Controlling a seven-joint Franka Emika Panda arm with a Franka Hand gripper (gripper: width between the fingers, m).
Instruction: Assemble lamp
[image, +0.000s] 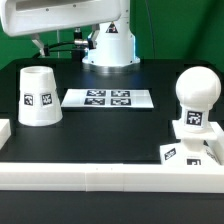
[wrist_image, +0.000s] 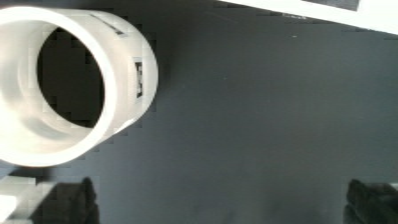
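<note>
The cup-like shade (image: 40, 97) stands on the black table at the exterior view's left. In the wrist view the shade (wrist_image: 116, 75) shows its round opening from above. The ball-shaped bulb (image: 197, 92) stands upright at the exterior view's right. The squat base (image: 185, 153) is right under it against the front rail, holding it up. My gripper (wrist_image: 217, 198) is open and empty above bare table beside the shade. Its dark fingers (wrist_image: 63, 202) stand wide apart. In the exterior view the arm (image: 60, 15) and the open fingers show, at the top left.
The marker board (image: 108, 98) lies flat mid-table. A long white rail block (image: 100, 176) runs along the front edge, and another rail block (image: 5, 130) sits at the exterior view's left. The robot's pedestal (image: 108, 45) stands at the back.
</note>
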